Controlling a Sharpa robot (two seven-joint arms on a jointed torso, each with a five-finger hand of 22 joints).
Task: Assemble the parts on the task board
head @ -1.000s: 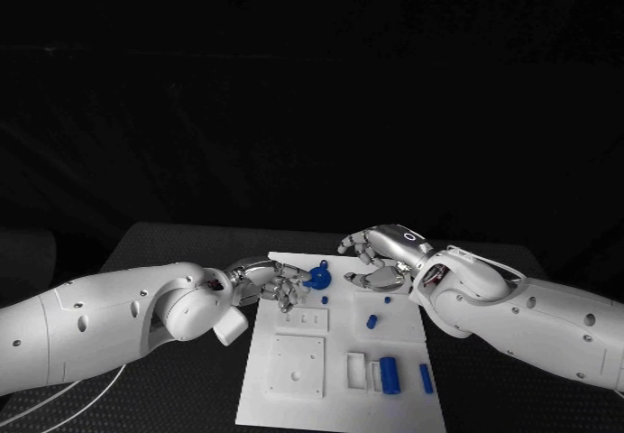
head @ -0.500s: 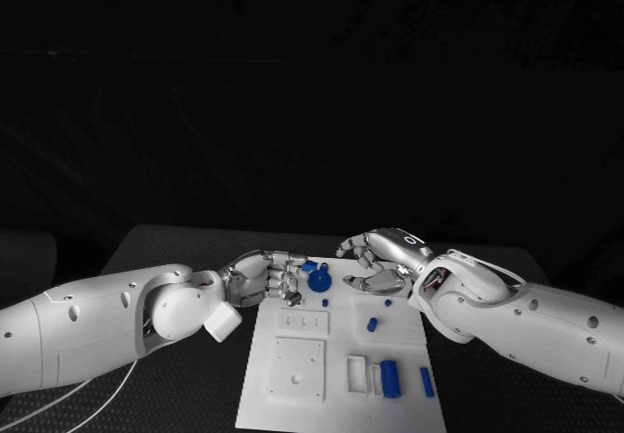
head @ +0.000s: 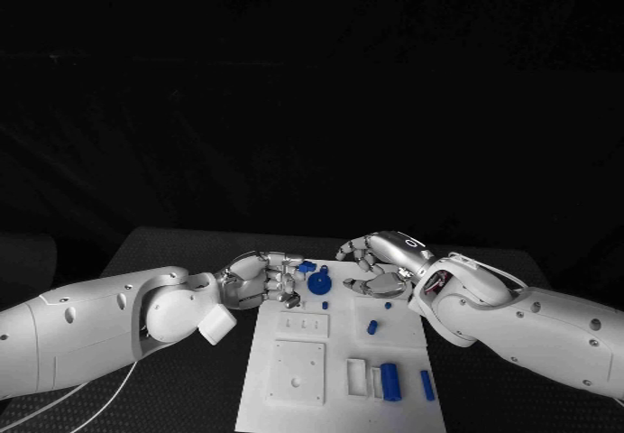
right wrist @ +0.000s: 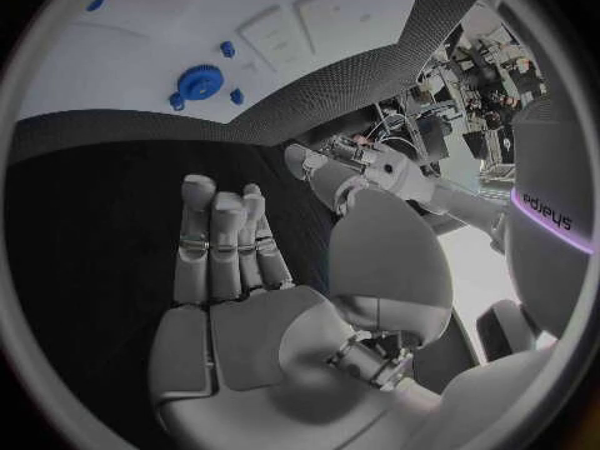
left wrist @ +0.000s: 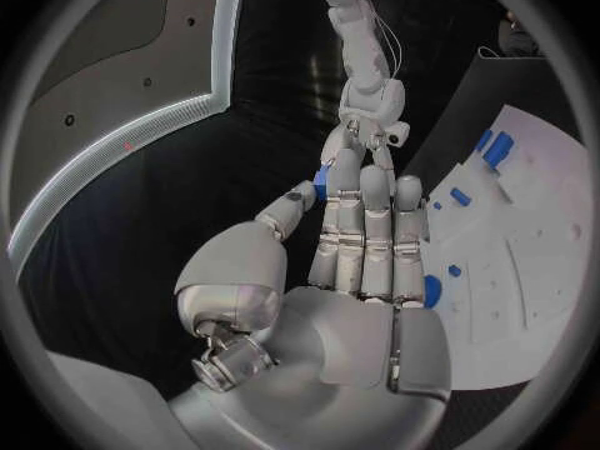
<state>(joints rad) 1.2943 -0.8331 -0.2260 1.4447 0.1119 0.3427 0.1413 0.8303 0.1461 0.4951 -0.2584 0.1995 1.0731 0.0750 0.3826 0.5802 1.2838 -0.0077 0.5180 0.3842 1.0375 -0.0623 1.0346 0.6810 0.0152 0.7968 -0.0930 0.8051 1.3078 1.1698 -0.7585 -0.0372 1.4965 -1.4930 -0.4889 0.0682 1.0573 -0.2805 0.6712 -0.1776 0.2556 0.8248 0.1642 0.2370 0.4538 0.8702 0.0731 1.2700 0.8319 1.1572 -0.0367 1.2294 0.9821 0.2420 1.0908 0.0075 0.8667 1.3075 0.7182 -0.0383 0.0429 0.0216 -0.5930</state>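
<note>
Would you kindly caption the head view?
Both hands, left and right, flank a blue gear on the task board.

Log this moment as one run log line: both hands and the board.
left hand: pinching small blue part, beside round blue gear part | right hand: open, above white task board far end | blue cylinder part: lying near end

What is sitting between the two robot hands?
A round blue part on the white board, between the left robot hand and right robot hand, seen from the head view.

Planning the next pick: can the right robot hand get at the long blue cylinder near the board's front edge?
Probably yes. The long blue cylinder lies uncovered on the task board, and the right robot hand, holding nothing, hovers at the far end with nothing between.
</note>
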